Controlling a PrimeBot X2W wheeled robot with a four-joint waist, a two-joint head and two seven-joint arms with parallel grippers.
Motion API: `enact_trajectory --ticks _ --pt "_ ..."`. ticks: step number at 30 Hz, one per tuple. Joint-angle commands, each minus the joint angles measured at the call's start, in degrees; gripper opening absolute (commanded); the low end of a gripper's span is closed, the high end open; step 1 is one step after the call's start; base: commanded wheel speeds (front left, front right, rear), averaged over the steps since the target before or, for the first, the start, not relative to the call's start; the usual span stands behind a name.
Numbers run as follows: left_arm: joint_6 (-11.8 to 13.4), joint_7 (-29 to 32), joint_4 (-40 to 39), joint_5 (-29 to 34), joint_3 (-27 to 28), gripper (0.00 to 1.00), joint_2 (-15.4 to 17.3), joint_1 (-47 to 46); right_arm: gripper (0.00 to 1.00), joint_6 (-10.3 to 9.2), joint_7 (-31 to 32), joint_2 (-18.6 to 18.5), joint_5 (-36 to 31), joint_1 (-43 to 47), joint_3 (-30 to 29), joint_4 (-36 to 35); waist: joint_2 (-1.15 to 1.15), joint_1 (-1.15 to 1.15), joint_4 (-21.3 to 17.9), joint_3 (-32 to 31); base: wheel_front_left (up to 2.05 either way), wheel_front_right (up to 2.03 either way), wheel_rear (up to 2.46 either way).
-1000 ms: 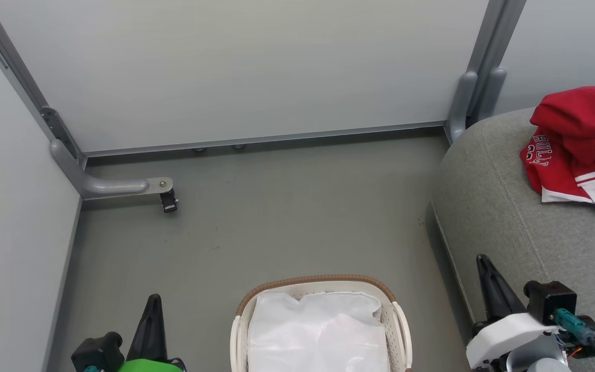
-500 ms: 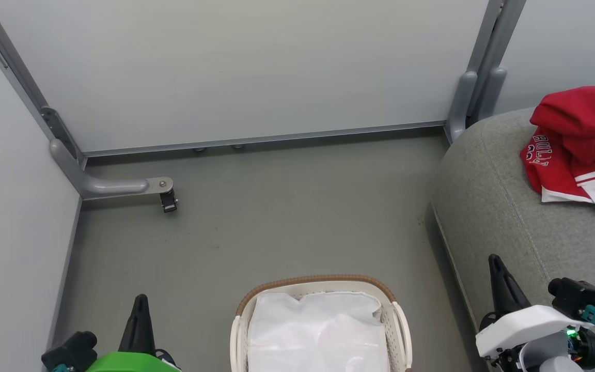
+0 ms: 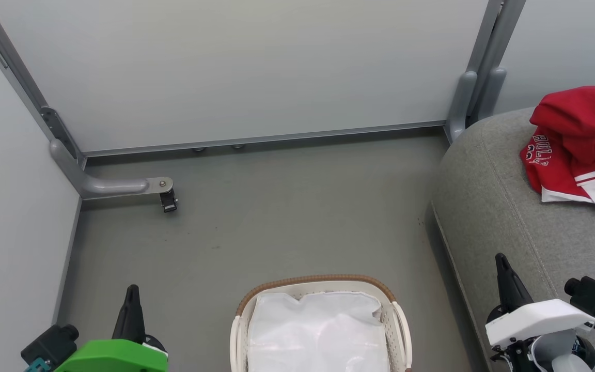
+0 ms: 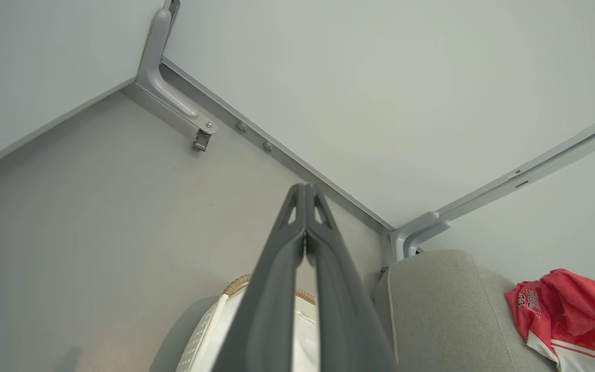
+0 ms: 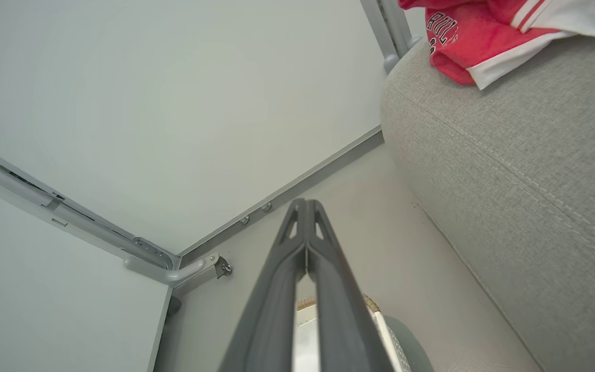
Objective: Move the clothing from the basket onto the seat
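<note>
On seat (image 3: pixel 488 217), clothing (image 3: pixel 581 129) cropped at edge; basket (image 3: pixel 318 279) half cropped; left tool (image 3: pixel 132 288), right tool (image 3: pixel 500 257) together.

Green left wrist (image 3: pixel 114 357), white right wrist (image 3: pixel 537 318), dark tapered jaws.

A partitioned test booth dressed as a home corner: pale panels (image 3: pixel 256 67), grey metal frame (image 3: pixel 488 57), caster (image 3: pixel 169 201), plus seat (image 3: pixel 494 206) and basket (image 3: pixel 318 280).

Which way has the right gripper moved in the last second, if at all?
Yes. In the head view the right gripper has shifted rightward, away from the basket and farther over the seat; the basket itself stayed put.
</note>
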Motion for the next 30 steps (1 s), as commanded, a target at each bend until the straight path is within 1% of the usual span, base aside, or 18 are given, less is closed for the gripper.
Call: enact_trajectory --ticks 1,15,30 --pt "-0.36 0.51 -0.97 -1.94 0.62 0.0 0.15 -1.8 0.0 -0.02 0.49 -0.35 2.18 -1.55 -0.36 -0.96 0.18 0.0 0.0 0.0 0.0 0.0 0.0" --pt "-0.89 3.27 -1.23 -11.24 2.26 0.0 0.17 -3.14 0.0 -0.03 3.22 -0.44 13.02 -1.98 -1.25 -1.2 0.26 0.0 -0.02 0.02 0.0 0.0 0.0" --pt "-1.36 5.78 -1.46 -19.78 3.74 0.0 0.19 -4.35 0.0 -0.04 5.72 -0.5 22.87 -2.43 -2.06 -1.41 0.33 0.0 -0.04 0.04 0.0 0.0 0.0"
